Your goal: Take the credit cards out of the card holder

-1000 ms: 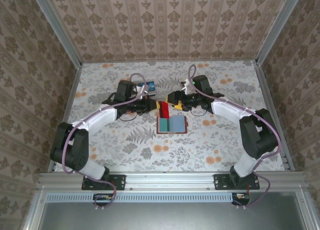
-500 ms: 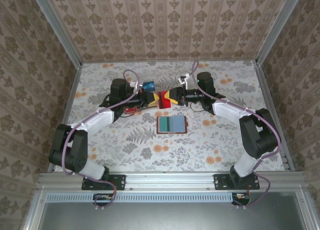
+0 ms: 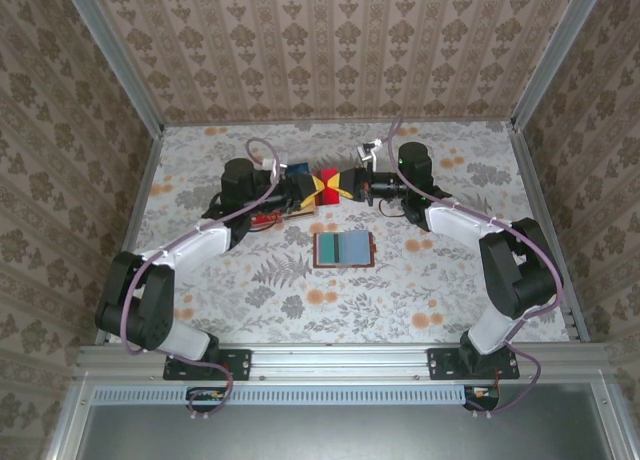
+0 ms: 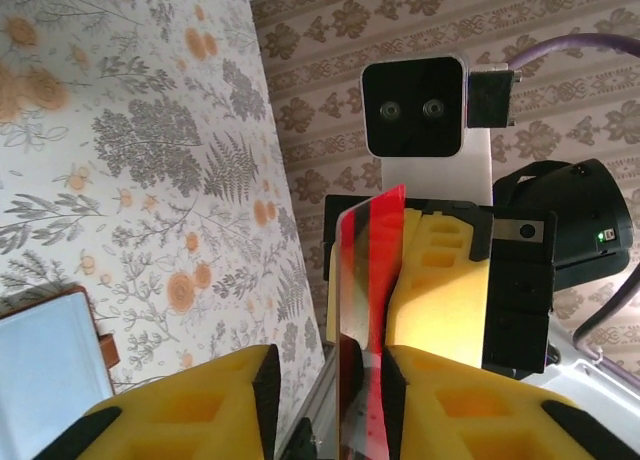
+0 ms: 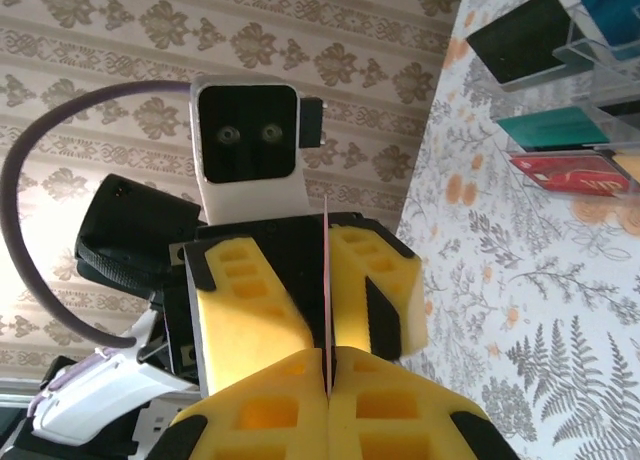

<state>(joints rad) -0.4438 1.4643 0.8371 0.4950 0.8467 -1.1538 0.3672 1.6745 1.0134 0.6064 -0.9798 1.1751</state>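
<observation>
The red and black plastic credit card [image 3: 328, 183] hangs clear of the floral-patterned table [image 3: 250, 280], above its far middle, between two pincers that meet tip to tip. The right pincer [image 5: 327, 368] is closed on one edge of the card, yellow pads pressed against both faces. The left pincer [image 4: 330, 365] stands part-way open about the opposite edge (a dark gap shows beside the card in both wrist views). The brown leather bifold card holder [image 3: 343, 249] lies open on the table, blue-grey lining upward, nearer the arm bases and apart from both pincers. Near the left pincer, a clear plastic compartment tray [image 5: 598, 52] holds a black card [image 5: 520, 38], a teal card [image 5: 555, 130] and a red card [image 5: 572, 170].
</observation>
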